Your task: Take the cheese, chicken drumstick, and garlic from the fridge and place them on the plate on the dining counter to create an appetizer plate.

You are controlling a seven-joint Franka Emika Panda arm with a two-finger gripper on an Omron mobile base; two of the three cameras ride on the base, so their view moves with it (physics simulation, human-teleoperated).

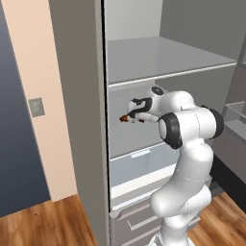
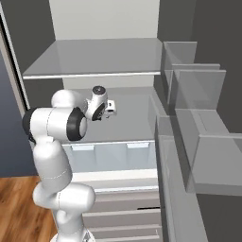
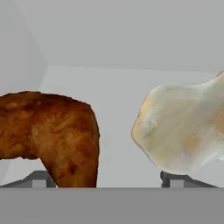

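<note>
While reaching into the fridge [image 1: 77, 120], the fingers [image 3: 38, 180] are standing wide, gripping nothing, flanking the chicken drumstick [image 3: 52, 135] on the middle shelf, garlic [image 3: 183, 131] right; closing comes next, I judge.

arm: white with dark joints; rises from the base, bends at the elbow and reaches forward at mid height
wrist: turned so the hand points steeply down at the shelf
gripper [image 1: 126, 116]: at the far end of the reach
jaws: stand wide apart
fingertips [image 3: 38, 180]: two small dark tips, one at each lower side of the hand view
</note>
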